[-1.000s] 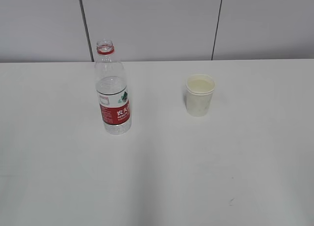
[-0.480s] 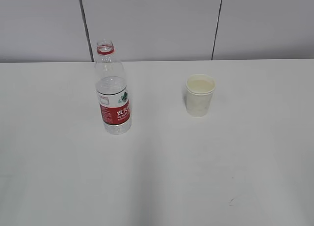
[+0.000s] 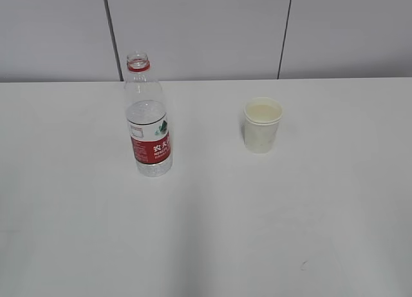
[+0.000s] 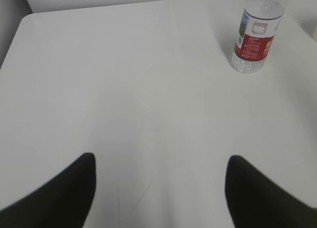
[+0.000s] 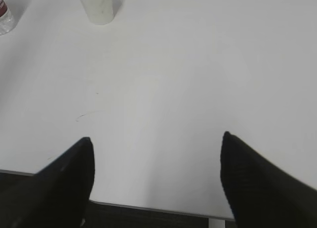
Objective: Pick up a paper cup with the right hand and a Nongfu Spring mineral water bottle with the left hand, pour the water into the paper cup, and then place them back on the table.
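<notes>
Nongfu Spring mineral water bottle [image 3: 148, 116]: upright on the table [image 3: 212, 232], 9 o'clock of the paper cup [image 3: 262, 125]
Left hand [image 4: 158, 188]: spread wide, empty
Right hand [image 5: 156, 176]: spread wide, empty

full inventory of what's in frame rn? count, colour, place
Nongfu Spring mineral water bottle: 1, clear with red-and-white label and red neck ring, no cap, upright on the table, left of centre.
paper cup: 1, white, cream inside, upright, right of the bottle, apart from it.
table: 1, white, faint scuff marks near the front.
wall panels: grey, behind the table.
left hand: 1, black, open, well short of the bottle.
right hand: 1, black, open, over the table's near edge.
</notes>
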